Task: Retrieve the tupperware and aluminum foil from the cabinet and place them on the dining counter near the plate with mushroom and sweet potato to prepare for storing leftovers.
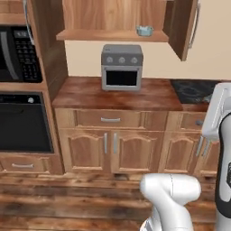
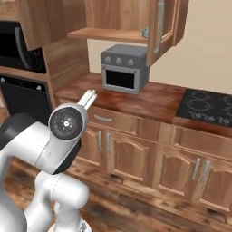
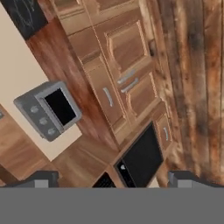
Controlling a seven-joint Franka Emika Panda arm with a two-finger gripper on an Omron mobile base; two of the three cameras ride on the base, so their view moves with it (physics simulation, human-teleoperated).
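The cabinet (image 1: pixel 113 18) is open, both doors swung out, w/ the tupperware (image 1: pixel 144 30) sitting on the shelf near its right end, close to the front edge. In the right base view the tub (image 2: pixel 145 33) is mostly hidden behind the right door (image 2: pixel 159 27); just a sliver peeks out. Can't see any foil carton on the visible part of the shelf; may be further back or hidden.

The gripper (image 3: pixel 113 178) is nowhere near the shelf. In the hand view the two finger tips sit wide apart at the bottom edge w/ nothing between them, so it's spread and empty. The camera there is rolled & looks across the toaster oven (image 3: pixel 49 109), the lower cupboard doors and the floor. The arm is folded back low in front of the base, elbow (image 2: pixel 68 123) up.

Judgement: fetch step hasn't really begun, tub not yet touched, most of the task left.

Risks from here:
- Right door hangs out just beside the tub; a reach coming in from the right prob. clips its edge or handle. Approach from front-left looks safer.
- Tub is shallow, w/ a flared rim and near the shelf lip; a sloppy pinch could push it back or tip it off onto the toaster oven below.
- Shelf is high, so the arm needs a long upward stretch; forearm may brush the toaster oven top or the shelf underside.
- Foil location unknown, so a blind reach could knock things.
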